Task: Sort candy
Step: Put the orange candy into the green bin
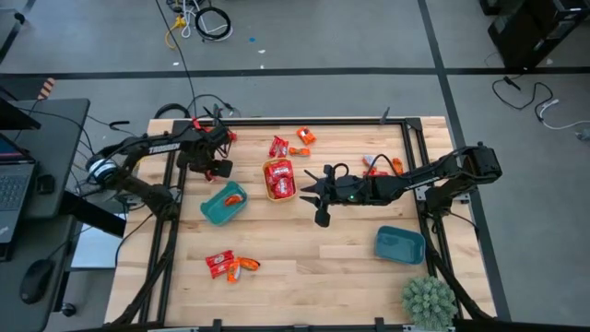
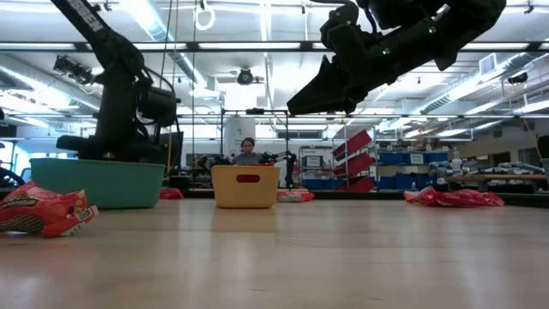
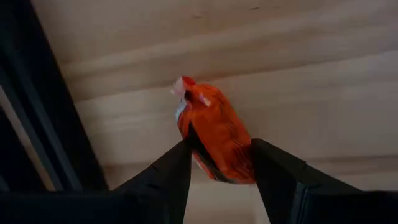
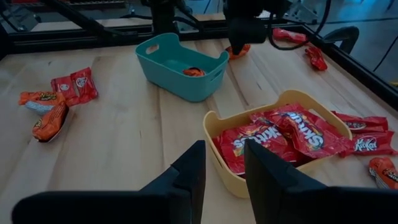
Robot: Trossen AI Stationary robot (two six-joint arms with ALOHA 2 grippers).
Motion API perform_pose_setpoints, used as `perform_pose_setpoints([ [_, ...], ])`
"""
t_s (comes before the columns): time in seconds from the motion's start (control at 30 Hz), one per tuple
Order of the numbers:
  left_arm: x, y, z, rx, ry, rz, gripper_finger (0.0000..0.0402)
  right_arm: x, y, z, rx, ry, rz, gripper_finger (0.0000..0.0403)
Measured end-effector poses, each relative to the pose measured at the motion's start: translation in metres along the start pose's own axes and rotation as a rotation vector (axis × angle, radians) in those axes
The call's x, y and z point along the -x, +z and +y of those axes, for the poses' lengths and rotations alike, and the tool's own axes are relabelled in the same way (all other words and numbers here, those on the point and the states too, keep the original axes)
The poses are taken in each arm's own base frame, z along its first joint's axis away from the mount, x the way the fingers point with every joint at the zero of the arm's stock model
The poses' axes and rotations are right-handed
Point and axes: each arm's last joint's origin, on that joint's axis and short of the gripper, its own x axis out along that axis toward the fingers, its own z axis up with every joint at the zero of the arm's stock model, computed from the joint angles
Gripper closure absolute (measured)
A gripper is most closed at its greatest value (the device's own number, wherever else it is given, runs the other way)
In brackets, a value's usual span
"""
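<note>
My left gripper (image 1: 219,169) hangs over the table just beyond the far rim of the teal bowl (image 1: 224,203) and is part open around an orange candy (image 3: 214,130). One more orange candy (image 4: 194,71) lies inside that bowl. Red candies fill the yellow bowl (image 1: 278,179). My right gripper (image 1: 310,192) hovers open and empty just right of the yellow bowl, its fingers pointing at it. Loose candies lie at the far middle (image 1: 278,146), the far right (image 1: 378,164) and the near left (image 1: 221,265). My left gripper comes down at the orange candy with its two fingers (image 3: 180,168) still apart, at the wrapper's lower part (image 3: 224,165). The fingers point down from above. The candy's crimped end (image 3: 183,87) sticks out beyond the fingertips.
A blue bowl (image 1: 399,244) stands at the near right, with a small green plant (image 1: 429,300) at the near right corner. A dark frame rail (image 1: 304,121) runs round the table's edges. Bare wood lies between the teal and blue bowls.
</note>
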Motion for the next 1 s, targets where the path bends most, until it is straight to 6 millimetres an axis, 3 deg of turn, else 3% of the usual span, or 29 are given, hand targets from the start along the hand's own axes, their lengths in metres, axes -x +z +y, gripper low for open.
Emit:
perform_pose_setpoints([
  [0.33, -0.015, 0.009, -0.008, -0.167, -0.006, 0.015, 0.0242, 0.000, 0.000, 0.001, 0.002, 0.003, 0.003, 0.0310],
  [0.47, -0.005, 0.011, -0.011, -0.230, 0.000, -0.048, 0.0291, 0.000, 0.000, 0.002, 0.003, 0.005, 0.002, 0.0313],
  [0.63, 0.026, 0.009, -0.016, -0.280, -0.089, -0.160, 0.0370, 0.000, 0.000, 0.002, 0.003, 0.005, 0.002, 0.0316],
  [0.73, 0.051, -0.002, -0.021, -0.301, -0.192, -0.238, 0.0379, 0.000, -0.001, 0.002, 0.004, 0.004, 0.010, 0.0316],
  [1.0, 0.098, -0.067, -0.026, -0.380, -0.364, -0.331, 0.0385, 0.000, -0.002, 0.001, 0.004, -0.022, 0.014, 0.0316],
])
